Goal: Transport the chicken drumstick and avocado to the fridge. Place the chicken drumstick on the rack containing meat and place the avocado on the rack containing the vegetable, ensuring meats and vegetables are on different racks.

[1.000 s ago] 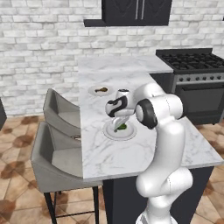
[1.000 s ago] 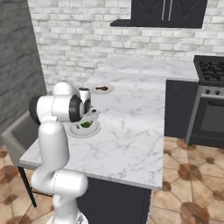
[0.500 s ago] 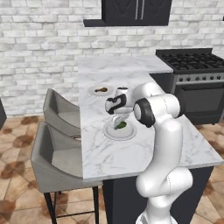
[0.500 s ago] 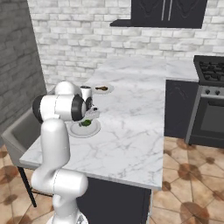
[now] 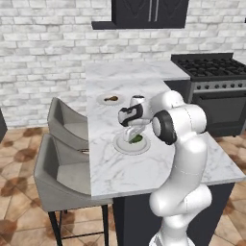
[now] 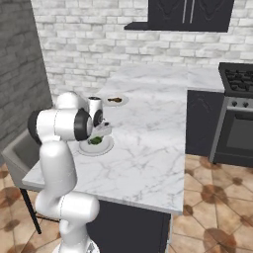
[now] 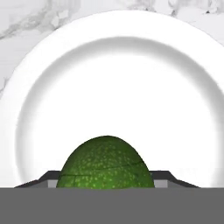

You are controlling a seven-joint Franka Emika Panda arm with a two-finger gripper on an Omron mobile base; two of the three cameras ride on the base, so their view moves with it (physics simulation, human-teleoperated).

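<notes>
The avocado (image 7: 105, 164), dark green and mottled, lies on a white plate (image 7: 112, 65) near the counter's left edge. My gripper (image 7: 106, 178) points down over it, and both fingertips (image 7: 51, 176) press its sides, so it is shut on the avocado. From the base, the avocado (image 5: 137, 140) (image 6: 96, 141) shows under the gripper (image 5: 133, 136) (image 6: 97, 137), still low on its plate (image 5: 120, 145) (image 6: 106, 147). The chicken drumstick (image 5: 111, 99) (image 6: 115, 100) rests on a second white plate (image 5: 102, 100) (image 6: 123, 102) farther back. The fridge and its racks are out of view.
The marble counter (image 5: 144, 168) (image 6: 148, 148) stretches back to the brick wall. Two grey stools (image 5: 62, 168) stand along its left side. A black stove (image 5: 216, 91) (image 6: 237, 113) stands to the right, with a dark cabinet on the wall up and to its left.
The fingers have closed in from wide open onto the avocado's sides. The hand has sunk slightly toward the plate.
</notes>
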